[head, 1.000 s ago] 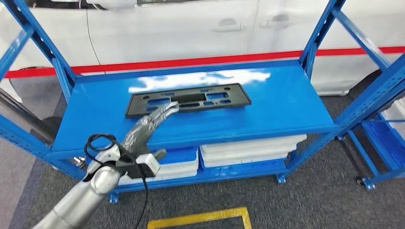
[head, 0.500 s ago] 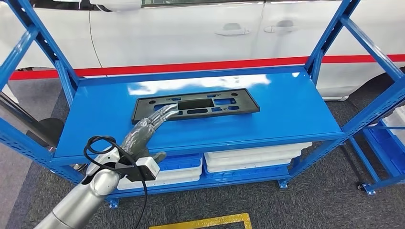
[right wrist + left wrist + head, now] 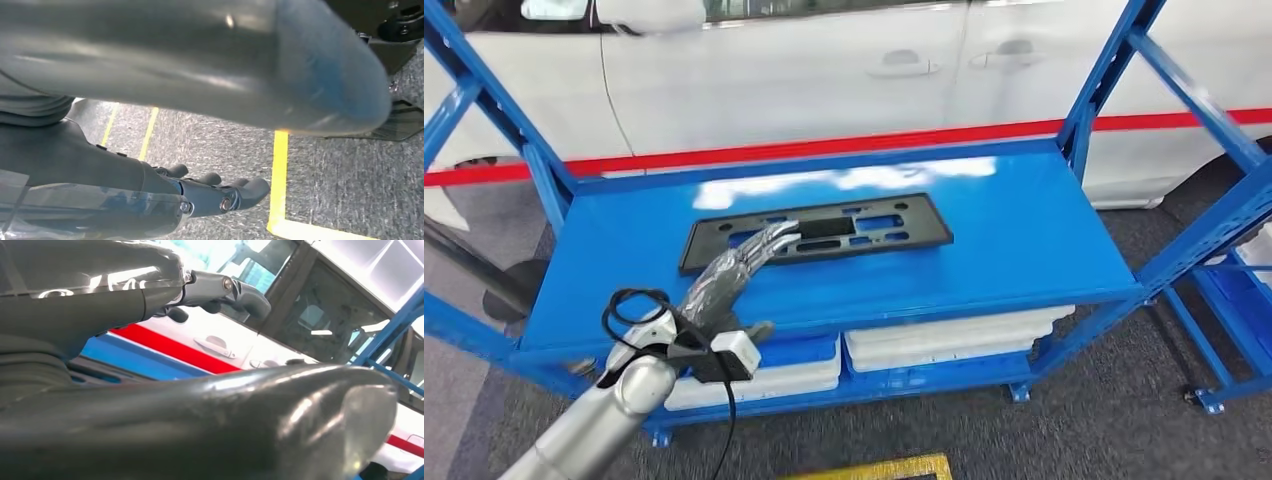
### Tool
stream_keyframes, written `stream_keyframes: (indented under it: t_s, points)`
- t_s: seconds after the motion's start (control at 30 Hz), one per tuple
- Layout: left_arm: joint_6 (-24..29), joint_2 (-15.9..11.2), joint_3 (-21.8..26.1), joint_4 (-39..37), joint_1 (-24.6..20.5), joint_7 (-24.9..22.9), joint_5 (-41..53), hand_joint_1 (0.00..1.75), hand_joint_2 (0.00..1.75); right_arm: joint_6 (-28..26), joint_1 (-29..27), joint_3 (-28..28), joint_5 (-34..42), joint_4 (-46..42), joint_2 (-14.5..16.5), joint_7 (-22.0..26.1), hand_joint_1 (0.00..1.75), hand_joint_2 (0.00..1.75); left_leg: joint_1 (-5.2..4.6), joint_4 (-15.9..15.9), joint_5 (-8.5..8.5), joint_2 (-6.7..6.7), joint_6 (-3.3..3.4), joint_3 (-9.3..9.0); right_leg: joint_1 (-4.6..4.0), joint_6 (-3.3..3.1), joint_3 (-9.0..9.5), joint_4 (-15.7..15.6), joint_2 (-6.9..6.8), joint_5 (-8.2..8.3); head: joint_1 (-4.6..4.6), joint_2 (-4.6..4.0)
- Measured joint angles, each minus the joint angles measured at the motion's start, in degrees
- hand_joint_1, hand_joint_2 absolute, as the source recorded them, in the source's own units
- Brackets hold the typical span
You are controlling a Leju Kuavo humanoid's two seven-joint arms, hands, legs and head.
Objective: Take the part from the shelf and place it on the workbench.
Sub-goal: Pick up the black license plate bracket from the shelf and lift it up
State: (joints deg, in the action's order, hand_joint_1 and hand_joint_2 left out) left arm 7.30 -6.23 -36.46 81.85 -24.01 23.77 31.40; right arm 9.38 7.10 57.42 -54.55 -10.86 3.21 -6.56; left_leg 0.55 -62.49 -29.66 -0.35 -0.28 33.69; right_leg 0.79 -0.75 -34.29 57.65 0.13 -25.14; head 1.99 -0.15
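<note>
The part [image 3: 816, 231] — a flat black rectangular plate with slotted cut-outs and small round holes — lies flat on the top board of the blue shelf [image 3: 1024, 230], towards the left of centre and set slightly askew to the board's front edge.

The left hand [image 3: 742, 262] reaches in over the front edge of that board. Its fingers are stretched forward, close together, and their tips lie over the near left portion of the part, at the edge of its large central cut-out. Nothing is gripped; the fingers are extended, not curled round anything. In the left wrist view the thumb and the dark fingers [image 3: 235, 290] stand apart with nothing between them. Whether the fingertips actually touch the plate cannot be told.

The right hand [image 3: 210, 192] hangs low over grey carpet marked with yellow tape lines [image 3: 278, 185]. Its fingers are loosely extended and hold nothing.

On the lower level of the shelf lie stacked white trays [image 3: 944, 335], with blue trays beside them at the left. Behind the shelf stands a white car [image 3: 824, 70] — its door handles visible — and a red stripe [image 3: 824, 148] runs along it at the height of the shelf's rear edge. A black cable [image 3: 629, 305] loops at the left wrist.
</note>
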Motion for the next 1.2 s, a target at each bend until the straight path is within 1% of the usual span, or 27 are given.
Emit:
stream_keyframes:
  t_s: [0.07,0.1,0.13,0.17,0.23,0.27,0.3,0.37,0.43,0.47,0.5,0.57,0.6,0.63,0.67,0.7,0.73,0.77,0.8,0.83,0.93,0.97,1.03,1.1,1.13,1.17,1.2]
  points:
    - [0.0,0.0,0.0,0.0,0.2,-0.1,0.1,0.00,0.00,0.0,0.0,0.0,0.0,0.0,0.0,0.0,0.00,0.00,0.04,-7.6,-3.11,0.02,-0.17,3.84,-0.17,-0.52,0.34,0.0,-0.04,-0.32,-0.01,0.00]
    - [0.0,0.0,-0.1,0.0,0.4,-0.2,0.2,0.00,0.00,0.0,0.0,0.0,0.0,0.0,0.0,0.1,0.00,0.00,0.05,-10.7,-3.90,0.02,-0.20,5.67,-0.26,-0.64,0.50,0.0,-0.02,-0.49,-0.01,0.00]
    - [0.0,0.0,-0.1,0.0,0.6,-0.3,0.2,0.00,0.00,0.0,0.0,0.0,0.0,0.0,0.0,0.1,0.00,0.00,0.05,-12.1,-3.63,0.02,-0.17,6.72,-0.35,-0.70,0.73,0.0,0.03,-0.68,-0.01,0.00]
    - [0.0,-0.1,-0.2,0.0,0.7,-0.3,0.3,0.00,0.00,0.0,0.0,0.0,0.0,0.0,0.0,0.1,0.00,0.00,0.04,-11.2,-2.23,0.02,-0.04,6.70,-0.45,-0.70,1.03,0.1,0.09,-0.90,0.00,0.00]
    - [0.0,-0.1,-0.3,0.1,0.7,-0.4,0.4,0.00,0.00,0.1,-0.1,0.0,0.0,0.0,0.0,0.2,0.00,0.00,-0.07,-4.3,2.29,0.04,0.59,3.98,-0.60,-0.56,1.80,0.1,0.19,-1.41,0.00,0.00]
    - [0.0,-0.1,-0.4,0.2,0.6,-0.4,0.4,0.00,0.00,0.2,-0.1,0.0,0.0,0.0,0.1,0.2,0.00,0.00,-0.21,-0.7,3.88,0.05,0.94,2.34,-0.77,-0.41,2.05,0.2,0.22,-1.67,0.00,0.00]
    - [-0.1,-0.1,-0.4,0.3,0.6,-0.4,0.4,0.00,0.00,0.3,-0.1,0.0,0.0,0.0,0.1,0.2,0.00,0.00,-0.36,1.9,4.71,0.07,1.21,1.19,-0.84,-0.19,2.13,0.2,0.22,-1.86,-0.01,0.00]
    - [-0.1,-0.1,-0.5,0.5,0.5,-0.4,0.5,0.00,0.00,0.5,-0.1,0.0,0.0,0.0,0.3,0.2,0.00,0.00,-0.57,3.5,4.61,0.03,1.50,0.49,-0.89,0.35,2.01,0.3,0.18,-2.00,-0.01,0.00]
    - [-0.1,-0.1,-0.7,0.6,0.5,-0.4,0.5,0.00,0.00,0.5,0.0,0.0,0.0,0.0,0.3,0.3,0.00,0.00,-0.31,4.2,4.75,-0.01,1.94,0.21,-0.89,0.94,2.02,0.4,0.10,-2.28,-0.01,0.00]
    - [-0.1,-0.1,-0.7,0.7,0.5,-0.4,0.5,0.00,0.00,0.6,0.1,0.0,0.0,0.0,0.3,0.3,0.00,0.00,-0.15,4.6,4.85,0.01,2.20,-0.09,-0.87,1.26,1.70,1.3,0.07,-2.92,-0.02,0.00]
    - [-0.1,-0.1,-0.8,0.8,0.4,-0.4,0.5,0.00,0.00,0.6,0.1,0.0,0.0,0.0,0.3,0.3,0.00,0.00,0.01,4.9,4.93,0.05,2.45,-0.39,-0.81,1.59,0.74,3.4,0.06,-4.06,-0.02,0.00]
    - [-0.1,-0.1,-0.9,0.9,0.4,-0.4,0.5,0.00,0.00,0.6,0.0,0.0,0.0,0.0,0.3,0.3,0.00,0.00,0.03,5.1,4.79,0.14,2.71,-0.63,-0.40,2.18,-2.93,10.1,0.05,-7.03,-0.02,0.00]
    - [-0.1,-0.1,-1.0,0.9,0.5,-0.4,0.5,0.00,0.00,0.6,0.0,0.0,0.0,0.0,0.3,0.3,0.00,0.00,0.03,5.1,4.68,0.15,2.75,-0.67,-0.20,2.42,-4.92,13.4,0.04,-8.00,-0.02,0.00]
    - [-0.1,-0.1,-1.0,0.9,0.6,-0.4,0.6,0.00,0.00,0.5,0.0,0.0,0.0,0.0,0.3,0.3,0.00,0.00,0.04,5.0,4.54,0.14,2.72,-0.75,-0.02,2.59,-6.23,15.1,0.02,-7.99,-0.02,0.00]
    - [-0.1,-0.1,-1.0,0.9,0.6,-0.4,0.6,0.00,0.00,0.5,-0.1,0.0,0.0,0.0,0.2,0.3,0.00,0.00,0.06,5.0,4.36,0.11,2.64,-0.90,0.15,2.70,-6.49,14.7,0.01,-6.81,-0.02,0.00]
    - [-0.2,0.0,-1.1,0.9,0.7,-0.4,0.6,0.00,0.00,0.5,-0.1,0.0,0.0,0.0,0.2,0.3,0.00,0.00,0.08,4.9,4.14,0.07,2.51,-1.14,0.31,2.74,-5.63,12.3,-0.01,-4.72,-0.02,0.00]
    - [-0.2,0.0,-1.1,0.9,0.6,-0.4,0.6,0.00,0.00,0.5,-0.1,0.0,0.0,0.0,0.2,0.3,0.00,0.00,0.10,4.8,3.87,0.04,2.33,-1.44,0.43,2.70,-4.04,8.4,-0.06,-2.34,-0.02,0.00]
    - [-0.2,0.0,-1.1,0.9,0.6,-0.5,0.5,0.00,0.00,0.4,-0.1,0.0,0.0,0.0,0.2,0.2,0.00,0.00,-0.01,4.8,3.59,0.02,2.07,-1.67,0.39,2.59,-2.38,4.8,-0.09,-0.71,-0.03,0.00]
    - [-0.2,0.0,-1.1,0.9,0.6,-0.5,0.5,0.00,0.00,0.4,-0.1,0.0,0.0,0.0,0.2,0.2,0.00,0.00,-0.12,4.7,3.36,0.01,1.78,-1.77,0.31,2.39,-1.20,2.2,-0.09,0.18,-0.02,0.00]
    - [-0.2,0.0,-1.1,0.9,0.5,-0.5,0.6,0.00,0.00,0.3,0.0,0.0,0.0,0.0,0.2,0.2,0.00,0.00,-0.22,4.6,3.18,0.01,1.47,-1.80,0.16,2.15,-0.62,0.8,-0.06,0.30,-0.02,0.00]
    - [-0.2,0.0,-1.1,0.9,0.5,-0.5,0.6,0.00,0.00,0.3,0.0,0.0,0.0,0.0,0.2,0.2,0.00,0.00,-0.20,4.6,2.74,0.05,0.54,-1.89,0.08,1.16,-0.37,0.3,0.03,-0.11,-0.01,0.00]
    - [-0.2,0.0,-1.2,0.9,0.4,-0.5,0.6,0.00,0.00,0.3,0.0,0.0,0.0,0.0,0.2,0.2,0.00,0.00,-0.13,3.7,2.08,0.08,0.26,-1.63,0.18,0.74,-0.14,0.2,0.00,-0.17,0.00,0.00]
    - [-0.1,0.0,-1.2,0.9,0.3,-0.5,0.6,0.00,0.00,0.3,-0.1,0.0,0.0,0.0,0.2,0.2,0.00,0.00,0.03,-1.3,-0.60,0.11,-0.14,0.62,0.29,0.00,0.36,-0.1,-0.09,-0.32,0.00,0.00]
    - [-0.1,0.0,-1.2,0.9,0.5,-0.5,0.6,0.00,0.00,0.3,0.0,0.0,0.0,0.0,0.2,0.2,0.00,0.00,0.05,-9.2,-3.67,0.11,-0.32,4.67,0.12,-0.42,0.62,-0.1,-0.10,-0.60,0.00,0.00]
    - [-0.2,0.0,-1.2,0.9,0.6,-0.5,0.6,0.00,0.00,0.3,0.0,0.0,0.0,0.0,0.2,0.2,0.00,0.00,0.05,-11.8,-4.14,0.11,-0.34,6.25,0.00,-0.52,0.79,-0.1,-0.08,-0.75,0.00,0.00]
    - [-0.2,0.0,-1.2,0.9,0.7,-0.5,0.6,0.00,0.00,0.3,0.0,0.0,0.0,0.0,0.2,0.2,0.00,0.00,0.05,-12.4,-3.48,0.12,-0.28,6.87,-0.10,-0.55,1.02,0.0,-0.03,-0.93,0.00,0.00]
    - [-0.2,0.0,-1.3,0.9,0.7,-0.5,0.6,0.00,0.00,0.3,0.0,0.0,0.0,0.0,0.2,0.2,0.00,0.00,0.05,-10.7,-1.74,0.12,-0.13,6.39,-0.19,-0.51,1.34,0.0,0.03,-1.16,0.00,0.00]
